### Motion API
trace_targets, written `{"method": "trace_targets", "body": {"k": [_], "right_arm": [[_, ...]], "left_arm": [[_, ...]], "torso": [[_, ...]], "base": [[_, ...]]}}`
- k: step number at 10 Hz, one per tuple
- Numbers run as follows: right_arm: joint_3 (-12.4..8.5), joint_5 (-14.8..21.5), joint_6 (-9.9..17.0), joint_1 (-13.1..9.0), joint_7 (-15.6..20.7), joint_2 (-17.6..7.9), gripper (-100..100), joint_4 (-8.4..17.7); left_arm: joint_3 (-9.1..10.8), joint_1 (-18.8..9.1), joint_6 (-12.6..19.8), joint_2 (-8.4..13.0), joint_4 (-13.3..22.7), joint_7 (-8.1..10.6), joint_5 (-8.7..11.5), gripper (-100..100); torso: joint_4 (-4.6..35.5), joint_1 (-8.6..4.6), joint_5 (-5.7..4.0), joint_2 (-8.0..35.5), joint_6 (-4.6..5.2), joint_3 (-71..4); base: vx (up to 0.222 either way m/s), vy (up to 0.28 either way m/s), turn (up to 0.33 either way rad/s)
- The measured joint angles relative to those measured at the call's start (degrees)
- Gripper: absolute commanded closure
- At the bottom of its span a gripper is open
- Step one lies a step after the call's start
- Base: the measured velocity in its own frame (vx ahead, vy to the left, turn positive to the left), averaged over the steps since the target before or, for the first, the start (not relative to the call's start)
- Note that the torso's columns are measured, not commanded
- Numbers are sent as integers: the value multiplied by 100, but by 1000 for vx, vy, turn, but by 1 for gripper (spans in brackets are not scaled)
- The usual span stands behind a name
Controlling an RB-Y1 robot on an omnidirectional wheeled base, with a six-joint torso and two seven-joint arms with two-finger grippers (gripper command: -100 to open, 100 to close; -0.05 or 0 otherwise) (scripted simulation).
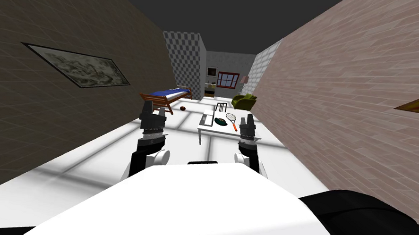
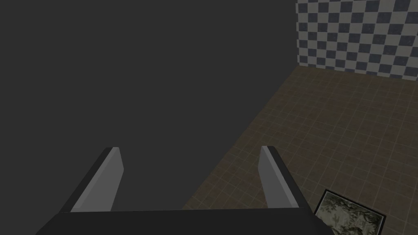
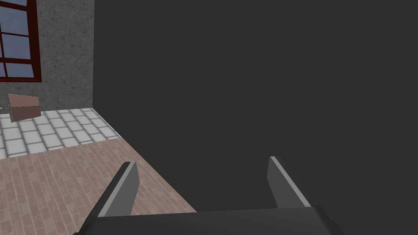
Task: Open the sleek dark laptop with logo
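Observation:
A white table (image 1: 212,129) stands some way ahead on the white floor. At its left end lies a flat grey and white rectangular thing (image 1: 206,119), likely the laptop; from here I cannot tell whether its lid is up or down. Beside it are a small dark oval thing (image 1: 221,122) and a racket (image 1: 232,120) with an orange handle. My left gripper (image 1: 148,104) (image 2: 190,148) and right gripper (image 1: 247,119) (image 3: 203,160) are held up in front of my chest, both open and empty, well short of the table.
A dark chair (image 1: 221,106) stands behind the table. A wooden bed (image 1: 165,95) with blue bedding and a small ball (image 1: 182,107) are to the left, a green armchair (image 1: 243,101) farther back. Brick walls run along both sides, with open floor between.

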Motion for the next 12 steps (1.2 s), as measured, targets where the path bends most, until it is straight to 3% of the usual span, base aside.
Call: {"method": "trace_targets", "body": {"k": [2, 9, 10, 12], "right_arm": [[0, 0, 0, 0, 0, 0, 0, 0], [0, 0, -1, 0, 0, 0, 0, -2], [0, 0, -1, 0, 0, 0, -100, -2], [-65, 33, -7, 45, 49, -272, -100, 32]], "left_arm": [[0, 0, 0, 0, 0, 0, 0, 0], [0, 0, -1, 0, -2, 0, 0, 0], [0, 0, -1, 0, -2, 0, 0, 0], [0, 1, 0, 0, 1, 0, 0, 0]], "torso": [[600, 0, 0, 597, 0, -1200], [3537, 0, 0, 3539, 0, -7073], [3960, 0, 0, 3962, 0, -7919], [4202, 14, 4, 4197, 0, -8432]], "base": [[0, 0, 0], [0, 0, 0], [25, 20, 27], [63, 68, 34]]}}
